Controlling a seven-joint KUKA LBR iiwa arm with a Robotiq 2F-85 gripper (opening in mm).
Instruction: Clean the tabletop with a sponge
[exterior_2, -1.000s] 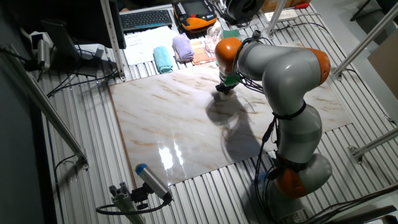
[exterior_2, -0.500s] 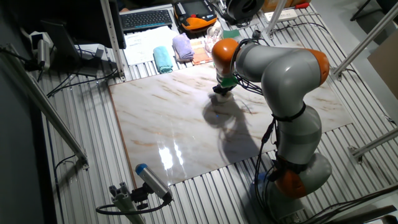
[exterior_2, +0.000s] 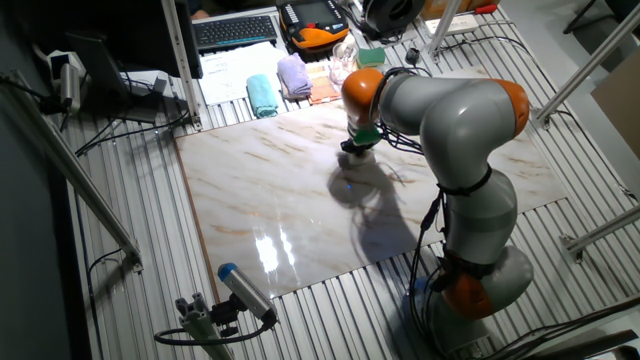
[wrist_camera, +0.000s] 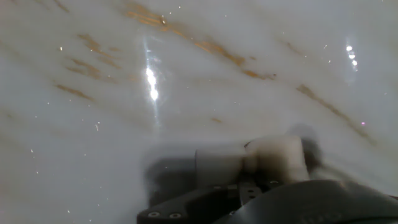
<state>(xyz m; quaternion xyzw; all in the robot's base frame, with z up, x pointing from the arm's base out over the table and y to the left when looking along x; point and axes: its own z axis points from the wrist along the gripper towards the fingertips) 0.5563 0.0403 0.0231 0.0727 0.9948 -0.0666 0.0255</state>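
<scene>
The tabletop (exterior_2: 270, 190) is a glossy white marble-look slab with brown-tan veins; it fills the hand view (wrist_camera: 124, 81). My gripper (exterior_2: 356, 148) points down at its far middle part, close to the back edge. In the hand view the gripper (wrist_camera: 249, 167) is shut on the cream-beige sponge (wrist_camera: 281, 155), which is pressed against the slab. In the fixed view the sponge shows as a pale block under the fingers.
Behind the slab lie a folded teal cloth (exterior_2: 263, 96), a lilac cloth (exterior_2: 294, 75) and a green-and-yellow sponge (exterior_2: 371, 55). A keyboard (exterior_2: 235, 30) is further back. A blue-tipped tool (exterior_2: 243, 289) lies by the slab's front corner. Ribbed grey metal (exterior_2: 130, 200) surrounds the slab.
My gripper has slid a little to the left across the slab with the sponge, then almost stopped.
</scene>
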